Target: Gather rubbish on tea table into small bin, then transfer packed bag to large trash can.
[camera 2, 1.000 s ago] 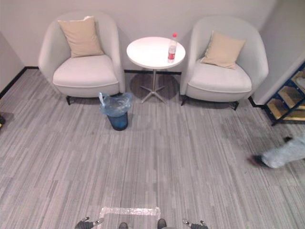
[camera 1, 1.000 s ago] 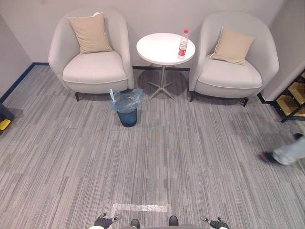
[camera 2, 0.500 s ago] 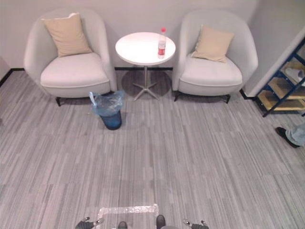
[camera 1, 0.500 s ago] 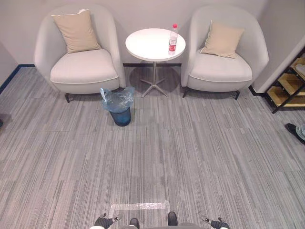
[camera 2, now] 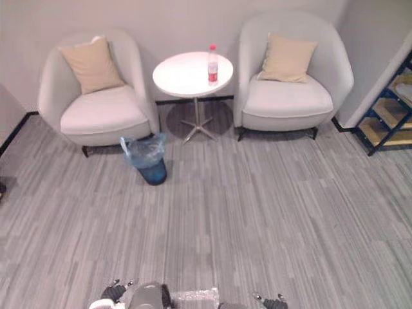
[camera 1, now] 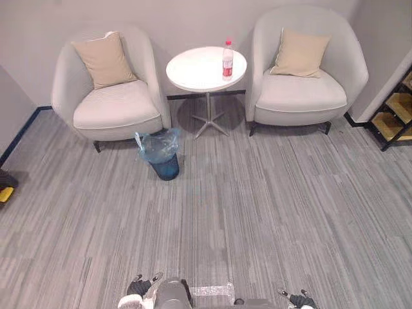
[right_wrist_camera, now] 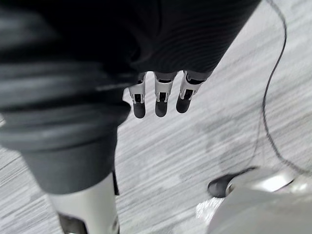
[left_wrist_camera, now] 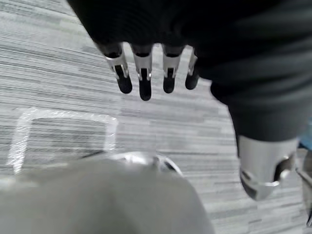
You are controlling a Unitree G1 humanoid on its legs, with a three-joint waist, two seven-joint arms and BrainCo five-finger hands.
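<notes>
While both hands hung low at the bottom edge of the frame, the bottle (camera 1: 227,59) stood far off at the top centre, on the round tea table (camera 1: 199,72) between two armchairs (camera 1: 112,103). Bare carpet lay between, so the bottle was well apart from either hand, straight ahead up the frame. The left hand (left_wrist_camera: 144,80) had its fingers straight and pointing down at the floor, holding nothing. The right hand (right_wrist_camera: 161,100) looked the same, loose and empty. The bottle sat toward the table's right edge, a touch closer to the right hand's side, I'd judge, though there was little in it. It stood upright, long axis vertical, red cap up. The small bin (camera 1: 165,161), lined with a blue bag, stood on the floor just lower left of the table's foot, beside the left armchair.
</notes>
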